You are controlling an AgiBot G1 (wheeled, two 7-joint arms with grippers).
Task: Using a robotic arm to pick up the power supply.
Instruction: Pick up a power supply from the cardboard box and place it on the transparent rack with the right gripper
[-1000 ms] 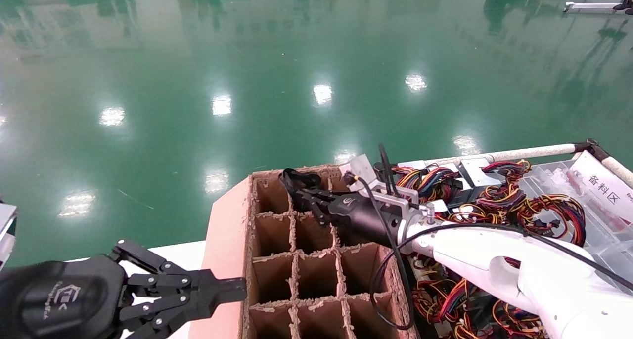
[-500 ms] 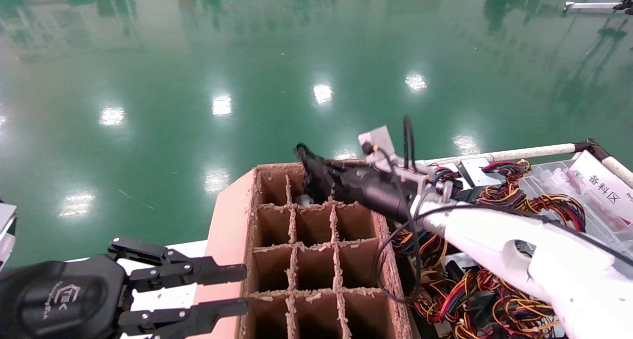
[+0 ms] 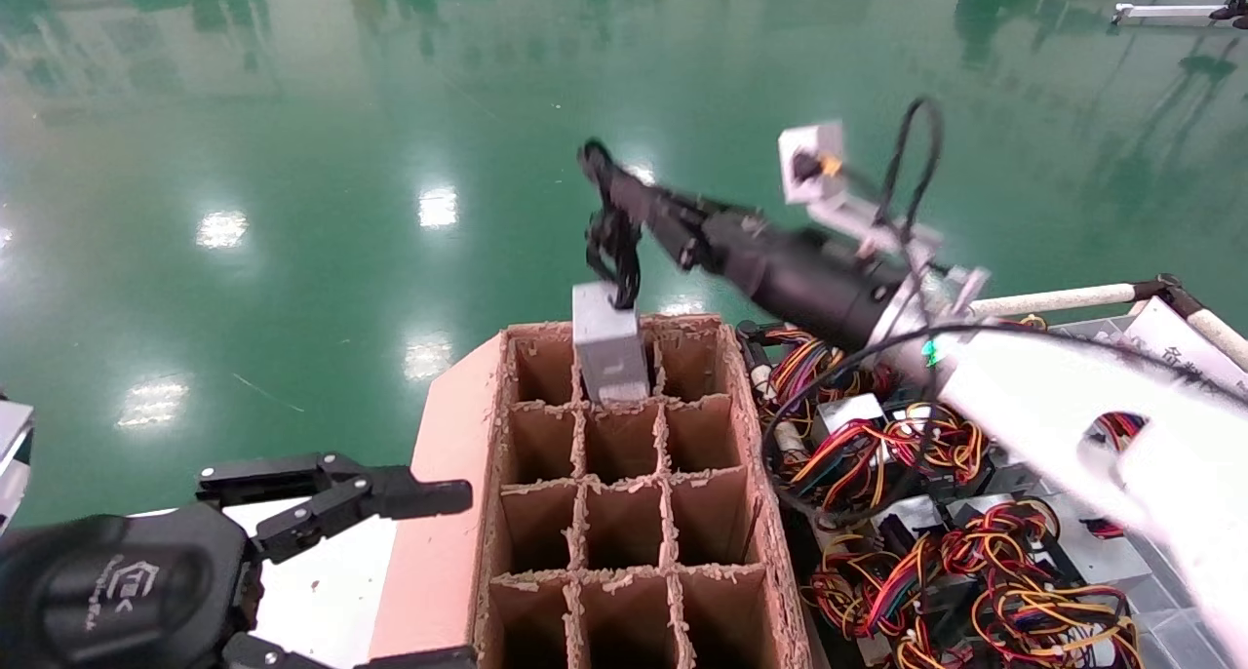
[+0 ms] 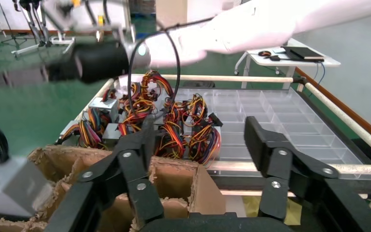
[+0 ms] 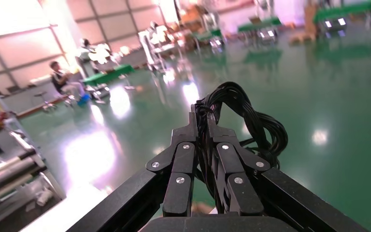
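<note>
The silver-grey rectangular metal power supply (image 3: 609, 342) hangs half-raised above a brown cardboard divider box (image 3: 624, 513); the head and right wrist views show the right hand (image 5: 202, 126) pinching its black cord bundle (image 5: 251, 123). Left hand (image 4: 198, 145) spread.

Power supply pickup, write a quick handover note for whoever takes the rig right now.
Right end effector: shut on the black cord bundle, raised above the cardboard divider box.
Power supply: hanging from that cord, its lower end in the far middle cell of the box.
Left end effector: open, parked near the box's left side.
Done: cord gripped, supply partly lifted.
Left: lift it clear of the cell. The hold is on the cord alone, so the supply may swing.
</note>
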